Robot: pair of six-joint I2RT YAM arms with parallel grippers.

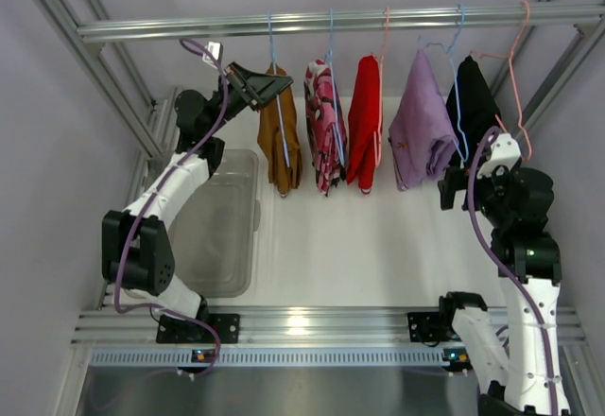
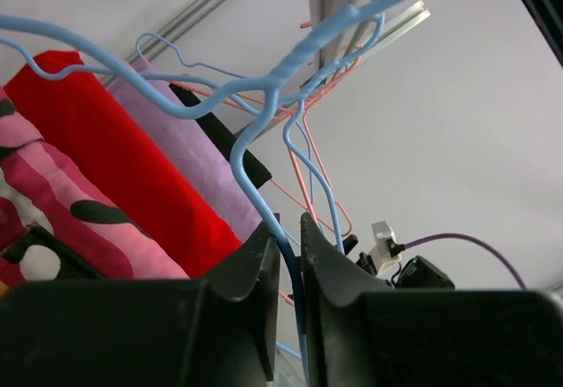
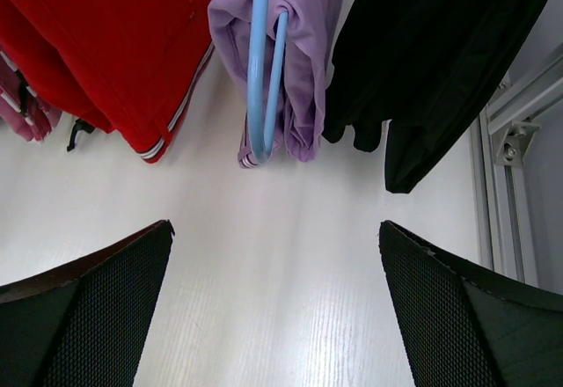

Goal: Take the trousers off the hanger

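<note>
The mustard-brown trousers (image 1: 280, 137) hang folded over the light-blue wire hanger (image 1: 284, 147), leftmost on the rail. My left gripper (image 1: 260, 85) is at the hanger's upper left shoulder, just above the trousers. In the left wrist view it (image 2: 290, 237) is shut on the hanger's blue wire (image 2: 264, 114), which runs down between the two fingers; the trousers are hidden there. My right gripper (image 1: 456, 185) is wide open and empty below the lilac garment. In the right wrist view it (image 3: 274, 229) shows only bare table between its fingers.
On the rail (image 1: 331, 22) hang a pink patterned garment (image 1: 324, 123), a red one (image 1: 365, 118), a lilac one (image 1: 421, 123) and a black one (image 1: 473, 104). A clear plastic bin (image 1: 222, 222) sits on the table at the left. Metal frame posts stand at both sides.
</note>
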